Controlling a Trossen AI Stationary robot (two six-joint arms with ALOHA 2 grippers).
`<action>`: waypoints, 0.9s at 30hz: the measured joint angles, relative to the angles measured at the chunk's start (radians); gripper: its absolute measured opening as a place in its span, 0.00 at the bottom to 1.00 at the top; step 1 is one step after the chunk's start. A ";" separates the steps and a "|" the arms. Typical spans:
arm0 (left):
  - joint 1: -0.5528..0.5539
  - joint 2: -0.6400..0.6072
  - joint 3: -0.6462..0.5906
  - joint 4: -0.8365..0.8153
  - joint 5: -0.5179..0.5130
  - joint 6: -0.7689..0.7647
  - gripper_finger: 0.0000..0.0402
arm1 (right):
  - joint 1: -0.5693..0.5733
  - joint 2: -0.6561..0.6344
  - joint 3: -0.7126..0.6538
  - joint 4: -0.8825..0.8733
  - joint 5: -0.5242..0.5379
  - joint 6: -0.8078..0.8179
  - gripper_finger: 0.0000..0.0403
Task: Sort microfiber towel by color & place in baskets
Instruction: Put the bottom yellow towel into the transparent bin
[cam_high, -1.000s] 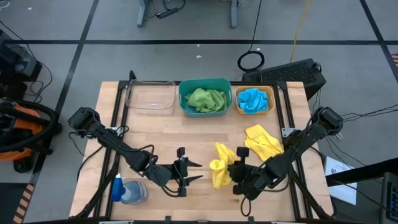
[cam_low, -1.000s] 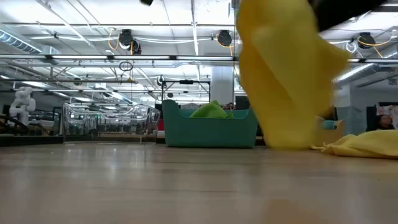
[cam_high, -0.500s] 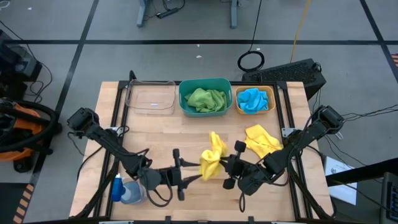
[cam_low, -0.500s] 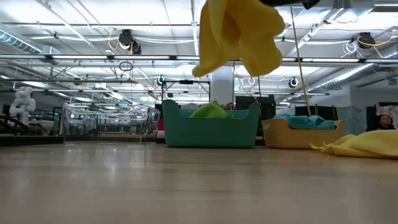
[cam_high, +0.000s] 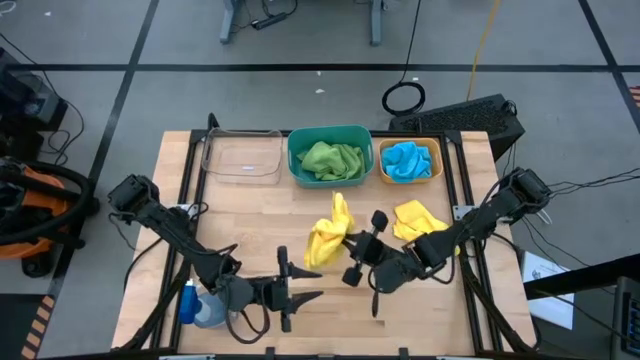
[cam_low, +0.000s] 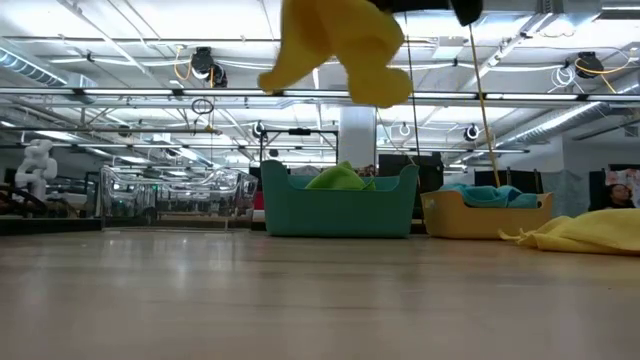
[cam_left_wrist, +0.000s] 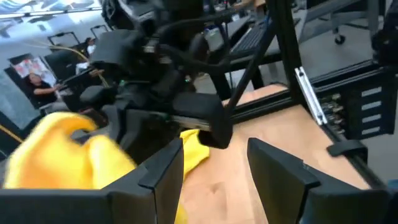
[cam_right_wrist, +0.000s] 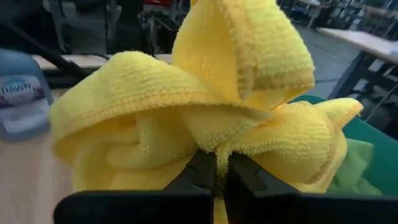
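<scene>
A looped, nubby yellow microfiber towel bunches softly above a smooth, faintly sheened pale wood bench. Behind it stand glossy plastic baskets: a transparent clear bin, a teal bin and an orange bin, framed by matt black metal rails.

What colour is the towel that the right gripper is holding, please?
Yellow. The microfiber towel pinched in the right gripper shows best in the right wrist view.

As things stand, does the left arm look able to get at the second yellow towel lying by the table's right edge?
Probably not easily. The right arm, its claw shut on the lifted yellow towel, stretches between the open left claw and the second yellow towel.
</scene>
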 joint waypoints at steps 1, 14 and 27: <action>0.002 0.006 0.000 0.002 0.000 0.007 0.46 | -0.009 0.000 0.000 0.020 -0.020 -0.001 0.01; -0.008 0.054 0.000 0.002 -0.231 0.229 0.47 | -0.005 0.000 0.000 0.158 -0.231 -0.045 0.01; 0.049 0.054 0.000 -0.010 -0.252 0.301 0.94 | 0.002 0.000 0.000 0.158 -0.332 -0.043 0.01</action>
